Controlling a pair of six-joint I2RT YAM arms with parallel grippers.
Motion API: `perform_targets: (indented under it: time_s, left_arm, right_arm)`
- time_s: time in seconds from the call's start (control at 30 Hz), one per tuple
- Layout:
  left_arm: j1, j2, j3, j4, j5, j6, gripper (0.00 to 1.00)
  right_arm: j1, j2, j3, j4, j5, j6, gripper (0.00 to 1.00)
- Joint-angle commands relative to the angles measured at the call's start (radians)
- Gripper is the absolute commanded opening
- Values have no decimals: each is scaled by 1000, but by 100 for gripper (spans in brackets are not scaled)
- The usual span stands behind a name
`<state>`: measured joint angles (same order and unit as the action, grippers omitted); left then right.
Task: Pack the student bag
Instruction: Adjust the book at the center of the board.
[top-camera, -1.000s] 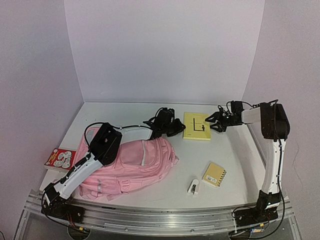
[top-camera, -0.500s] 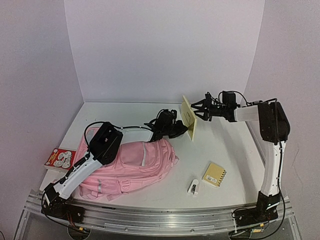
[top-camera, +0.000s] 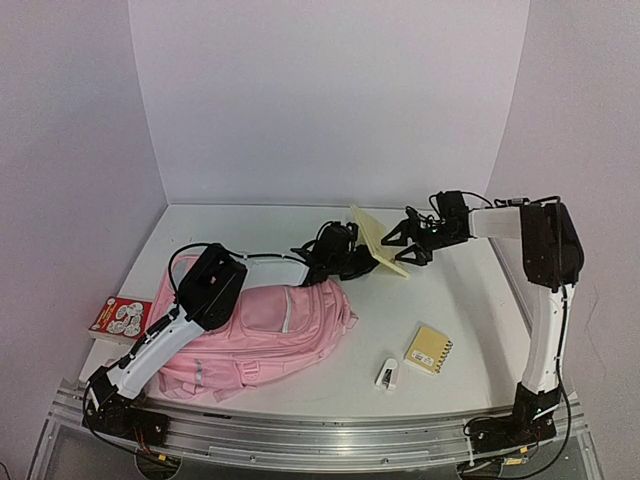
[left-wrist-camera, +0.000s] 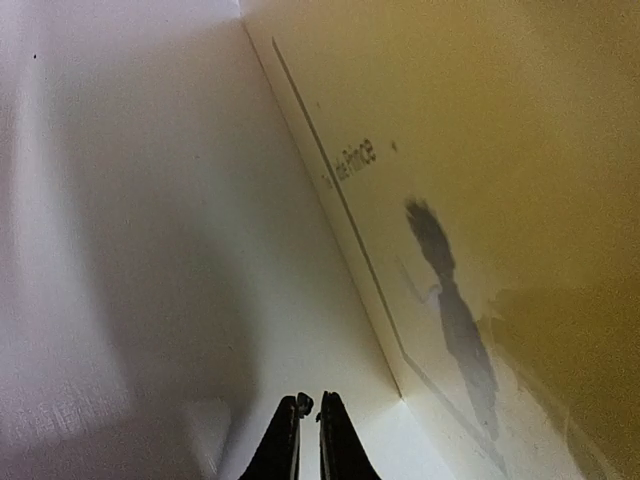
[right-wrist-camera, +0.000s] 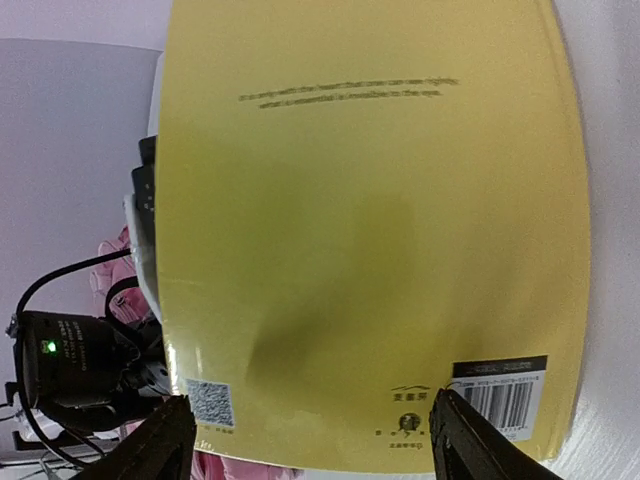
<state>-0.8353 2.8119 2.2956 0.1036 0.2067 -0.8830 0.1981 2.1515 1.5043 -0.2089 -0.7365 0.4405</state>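
Observation:
The student bag (top-camera: 270, 320) lies flat at the front left, a big pink backpack, and its pink fabric (right-wrist-camera: 118, 250) also shows in the right wrist view. A thin yellow book (top-camera: 373, 238) stands tilted, its top leaning left over my left gripper (top-camera: 345, 262) at the bag's top end. That gripper (left-wrist-camera: 308, 405) is shut, with the book's front cover (left-wrist-camera: 480, 200) slanting above it. My right gripper (top-camera: 402, 243) is on the book's right side. Its jaws (right-wrist-camera: 312, 405) stand wide open, facing the back cover (right-wrist-camera: 360, 230) near its lower edge.
A small yellow spiral notepad (top-camera: 429, 349) and a small white stapler-like object (top-camera: 388, 373) lie at the front right. A red and white book (top-camera: 120, 318) lies at the left edge beside the bag. White walls close off the back and both sides.
The yellow book lay flat a second ago, then stood on its edge, and now tips left over the left gripper. My right gripper swung in left with it and has opened wider.

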Motion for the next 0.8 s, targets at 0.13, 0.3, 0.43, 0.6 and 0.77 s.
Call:
perform_targets:
  time_s: [0.13,0.3,0.43,0.6,0.77]
  left_arm:
    - [-15,-41,-56,-78,5,32,9]
    - [-13,-52,-72,-80,4,31,9]
    - [-11,-130,-179,-62,-3,9,30]
    - [-6,-201,-255,-1,-9,11,79]
    - [8,-186,-223,-12,-4,10,100]
  right_arm:
    - [95,-199,-129,-25,299,-752,93]
    - [93,-217,-120,-38,348,-822,93]
    - [67,-176,-41,-48,472,-647,94]
    - [-33,9,217,-218,500,-414,98]
    - [-105,211,486,-313,472,-313,97]
